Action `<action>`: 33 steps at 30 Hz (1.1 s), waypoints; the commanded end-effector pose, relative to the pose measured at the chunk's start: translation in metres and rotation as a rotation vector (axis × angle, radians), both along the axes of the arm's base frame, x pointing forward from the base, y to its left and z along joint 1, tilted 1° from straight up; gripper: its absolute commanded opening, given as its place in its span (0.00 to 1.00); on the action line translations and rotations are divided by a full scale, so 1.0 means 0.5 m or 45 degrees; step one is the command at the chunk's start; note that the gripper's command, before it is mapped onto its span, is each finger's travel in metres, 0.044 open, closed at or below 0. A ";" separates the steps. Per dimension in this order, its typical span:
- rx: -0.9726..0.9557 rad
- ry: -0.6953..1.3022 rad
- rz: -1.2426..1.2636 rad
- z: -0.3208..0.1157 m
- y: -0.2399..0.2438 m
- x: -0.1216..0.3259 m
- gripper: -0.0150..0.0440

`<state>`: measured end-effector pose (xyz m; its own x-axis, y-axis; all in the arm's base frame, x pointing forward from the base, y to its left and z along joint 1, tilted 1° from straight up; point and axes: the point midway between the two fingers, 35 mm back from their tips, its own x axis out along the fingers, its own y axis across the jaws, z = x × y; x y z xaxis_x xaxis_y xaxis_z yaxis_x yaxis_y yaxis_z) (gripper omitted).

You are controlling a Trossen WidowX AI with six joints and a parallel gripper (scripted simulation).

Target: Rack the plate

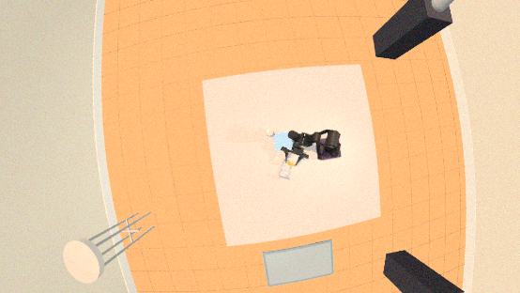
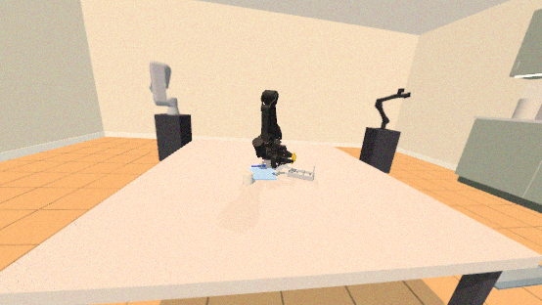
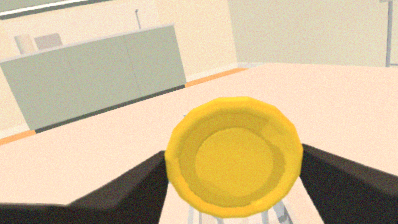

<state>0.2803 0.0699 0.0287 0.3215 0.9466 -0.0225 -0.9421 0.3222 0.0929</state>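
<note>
Looks like a kitchen that doubles as a robot test room. Around the big pale table (image 2: 342,230) you get orange floor tiles (image 2: 44,168), cream walls, and grey-green cabinets (image 2: 504,161) with a countertop off to its right, plus a wall cupboard (image 2: 528,49) above those. Behind the table, two dark pedestals (image 2: 172,133) carry other robot arms, which gives it the lab feel.

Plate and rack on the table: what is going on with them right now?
The arm's gripper is shut on a yellow plate, gripped by its edges. It holds the plate low over the near end of the grey dish rack, whose rails show just beneath the plate in the wrist view. The plate is not yet released.
</note>
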 end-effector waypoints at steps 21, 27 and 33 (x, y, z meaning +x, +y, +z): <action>-0.028 -0.025 -0.007 -0.054 0.027 0.012 0.25; -0.037 -0.043 -0.004 -0.082 0.027 0.013 0.25; -0.031 -0.027 -0.004 -0.073 0.027 0.012 0.25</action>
